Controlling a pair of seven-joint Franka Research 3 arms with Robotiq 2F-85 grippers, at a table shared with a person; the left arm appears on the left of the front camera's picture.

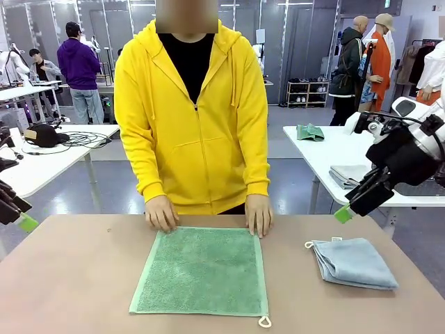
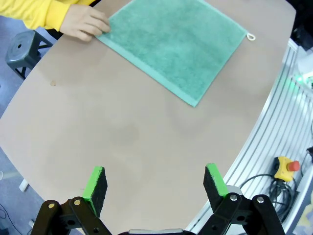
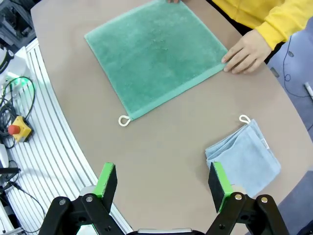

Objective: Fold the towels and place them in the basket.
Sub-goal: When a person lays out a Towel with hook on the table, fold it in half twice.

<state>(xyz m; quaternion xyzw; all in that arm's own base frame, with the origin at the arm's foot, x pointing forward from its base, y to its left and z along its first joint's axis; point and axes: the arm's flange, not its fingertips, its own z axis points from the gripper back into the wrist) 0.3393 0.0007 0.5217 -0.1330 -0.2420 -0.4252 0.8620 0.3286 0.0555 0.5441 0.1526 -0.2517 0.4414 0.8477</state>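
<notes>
A sea-green towel lies spread flat in the middle of the table, its white loop at the near right corner; it also appears in the wrist views. A person's two hands rest on its far corners. To the right lies a folded pale grey-blue towel. My left gripper hangs open over bare table at the left edge. My right gripper is open, raised above the table's right side, near the grey-blue towel. The basket is out of view.
The brown table has free room on its left half. Cables and a yellow box with a red button lie by the ribbed metal edge beside the table. Other tables and people stand farther back.
</notes>
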